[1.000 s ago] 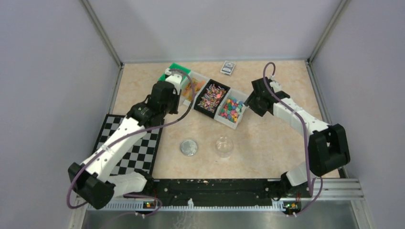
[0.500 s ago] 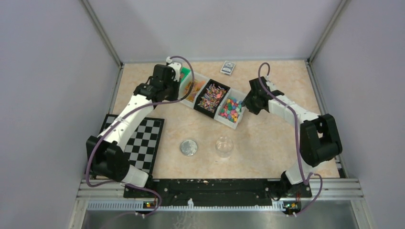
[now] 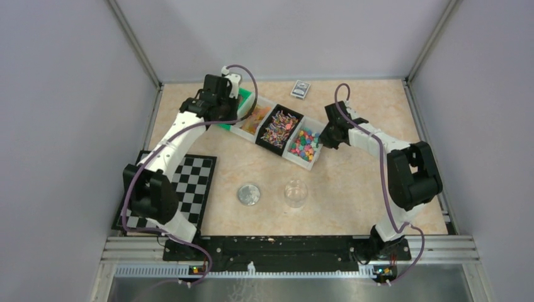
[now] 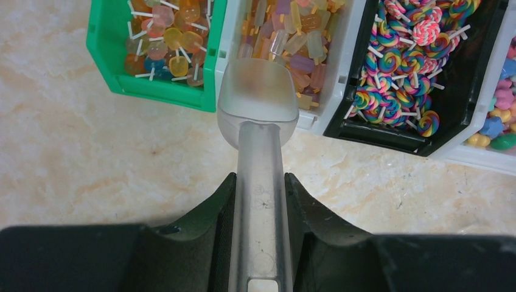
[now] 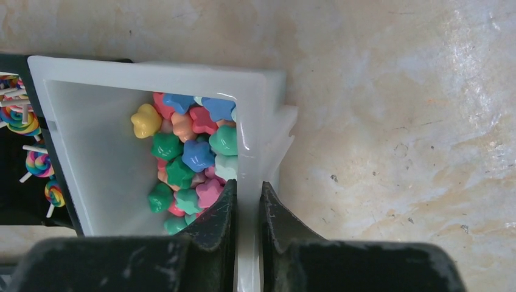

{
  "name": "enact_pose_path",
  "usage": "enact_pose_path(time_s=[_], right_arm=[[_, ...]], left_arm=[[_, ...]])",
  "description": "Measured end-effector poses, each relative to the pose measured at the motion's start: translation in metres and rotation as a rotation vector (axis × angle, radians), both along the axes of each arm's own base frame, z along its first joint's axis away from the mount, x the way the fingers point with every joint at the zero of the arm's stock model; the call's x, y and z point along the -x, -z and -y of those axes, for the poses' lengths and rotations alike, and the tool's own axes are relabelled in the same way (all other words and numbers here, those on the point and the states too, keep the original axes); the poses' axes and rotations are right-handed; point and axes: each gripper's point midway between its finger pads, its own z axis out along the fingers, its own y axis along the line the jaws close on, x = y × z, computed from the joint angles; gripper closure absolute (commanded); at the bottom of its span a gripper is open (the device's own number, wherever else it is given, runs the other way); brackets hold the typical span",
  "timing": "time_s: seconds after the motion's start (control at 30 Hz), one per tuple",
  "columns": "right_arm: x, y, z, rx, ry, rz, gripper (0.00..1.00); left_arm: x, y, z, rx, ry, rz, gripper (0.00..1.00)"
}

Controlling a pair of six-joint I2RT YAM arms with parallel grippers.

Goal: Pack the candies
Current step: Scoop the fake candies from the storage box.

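We see four bins (image 3: 301, 162) side by side in a slanting row at the table's (image 3: 352, 189) far middle, candies (image 3: 279, 128) in each. A scoop (image 4: 257, 97) hangs over the near ends of the two leftmost. In front lie a lid (image 3: 249, 194), left, and a cup (image 3: 296, 193), right. A board (image 3: 198, 189) lies near left, a small pack (image 3: 301, 89) behind the row.

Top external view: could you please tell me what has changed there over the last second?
The left end effector, shut on the scoop, moved away from the arm bases, uncovering the green bin. The right end effector shifted slightly left and pinches the white bin by its wall. Both bins, the lid and the cup stayed put.
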Motion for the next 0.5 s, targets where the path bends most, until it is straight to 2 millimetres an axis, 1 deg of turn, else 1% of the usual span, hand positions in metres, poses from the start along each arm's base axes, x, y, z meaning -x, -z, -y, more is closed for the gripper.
enact_pose_path(time_s=[0.2,0.37,0.5], right_arm=[[0.0,0.0,0.0,0.001,-0.003,0.001,1.0],[0.0,0.0,-0.001,-0.001,-0.008,0.001,1.0],[0.0,0.0,-0.001,0.0,-0.015,0.004,1.0]], left_arm=[[-0.009,0.007,0.011,0.004,0.051,-0.059,1.0],[-0.003,0.026,0.012,-0.018,0.078,-0.133,1.0],[-0.004,0.031,0.014,-0.027,0.095,-0.161,1.0]])
